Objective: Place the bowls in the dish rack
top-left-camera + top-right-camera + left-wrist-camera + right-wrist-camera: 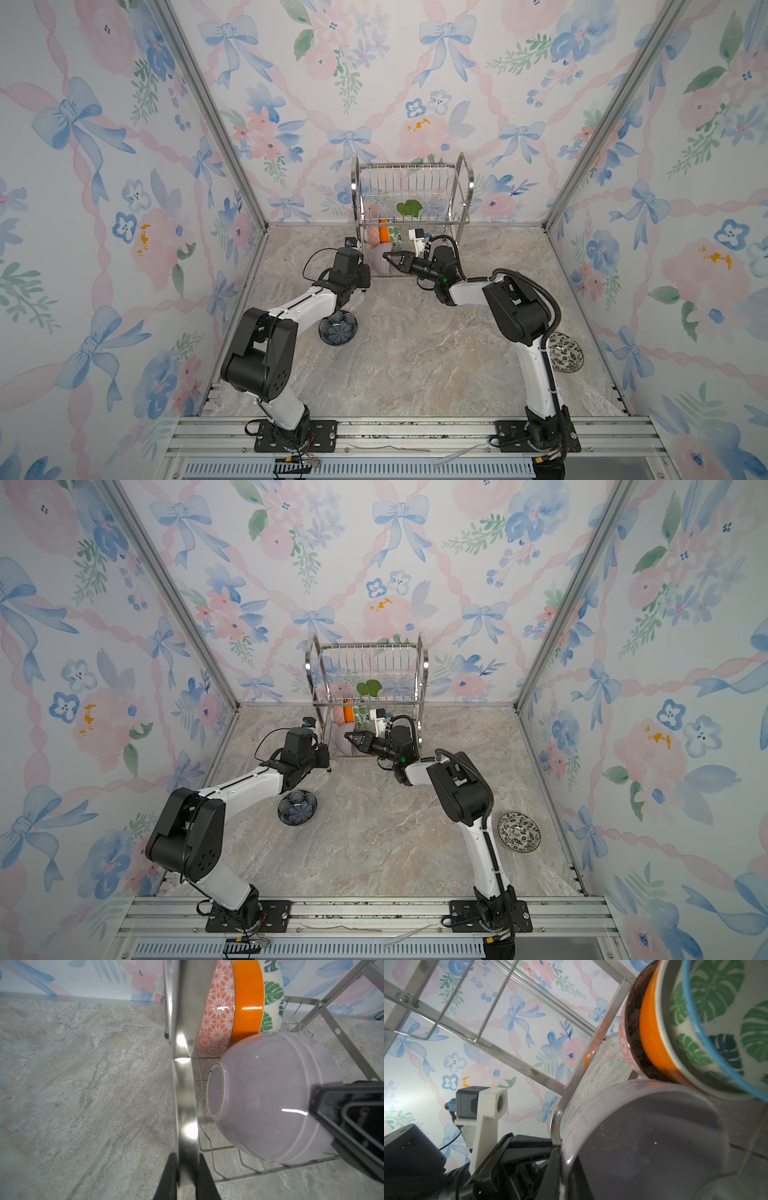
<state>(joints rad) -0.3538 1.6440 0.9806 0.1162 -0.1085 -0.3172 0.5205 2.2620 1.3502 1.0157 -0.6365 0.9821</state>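
Black-and-white bowl [568,353] partly hidden behind right arm [538,372].

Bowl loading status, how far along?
Done: pink bowl, orange bowl and leaf-print bowl stand in the rack, lower tier. In hand: right gripper holds the lilac bowl there; left gripper clamps its side frame. Left: dark blue bowl and black-and-white bowl on the table.

White arm links [305,302], black joints [266,345], black corrugated cable [535,286].
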